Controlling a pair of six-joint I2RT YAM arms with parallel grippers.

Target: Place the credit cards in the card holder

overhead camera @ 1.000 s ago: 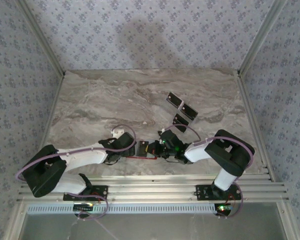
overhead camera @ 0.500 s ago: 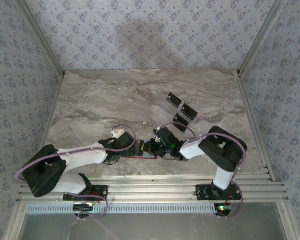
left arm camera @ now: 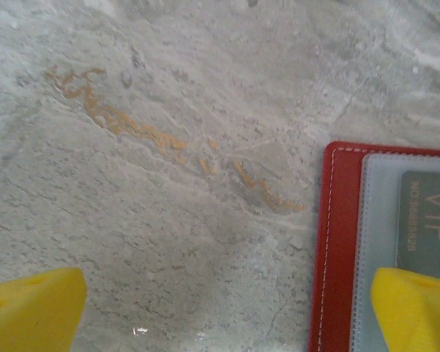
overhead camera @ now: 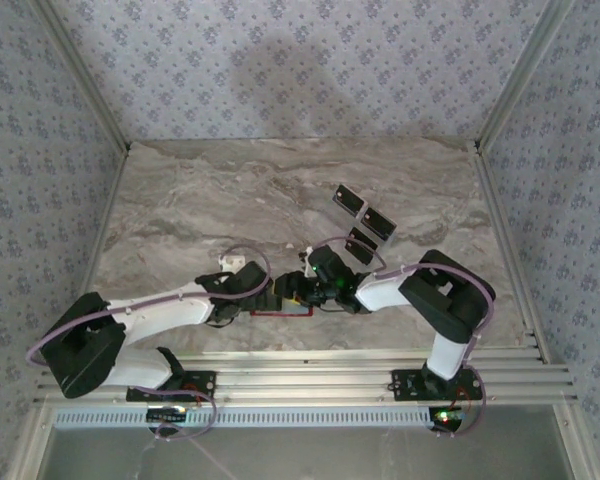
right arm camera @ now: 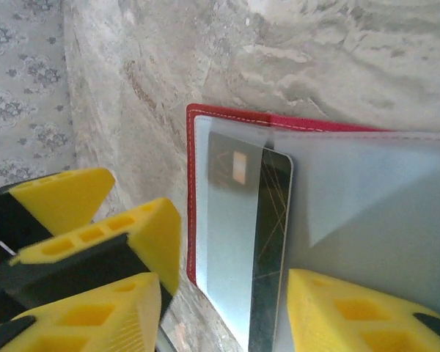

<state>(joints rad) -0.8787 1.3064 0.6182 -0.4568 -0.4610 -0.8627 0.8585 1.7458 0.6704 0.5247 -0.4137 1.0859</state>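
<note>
The red card holder (right arm camera: 191, 220) lies open on the marble, its clear sleeves up. A black card with gold lines (right arm camera: 273, 242) lies partly tucked under one sleeve. My right gripper (right arm camera: 220, 323) is open, its yellow fingers (right arm camera: 352, 315) on either side of that card. My left gripper (left arm camera: 224, 315) is open too. One of its fingers (left arm camera: 414, 308) is over the holder's sleeve (left arm camera: 378, 242) and the other over bare marble. A grey-green VIP card (left arm camera: 429, 220) sits inside that sleeve. From above, both grippers (overhead camera: 278, 295) (overhead camera: 298, 288) meet over the holder (overhead camera: 280, 313). Three dark cards (overhead camera: 349, 199) (overhead camera: 379, 222) (overhead camera: 360, 243) lie beyond.
The left gripper's yellow finger (right arm camera: 132, 227) crowds the holder's left edge in the right wrist view. Patterned walls (overhead camera: 300, 60) close the marble table (overhead camera: 200, 200) on three sides. A metal rail (overhead camera: 300, 360) runs along the near edge.
My right gripper has moved left over the card holder, closing up to the left gripper. The left arm has shifted only slightly. The three cards beyond have stayed put.
</note>
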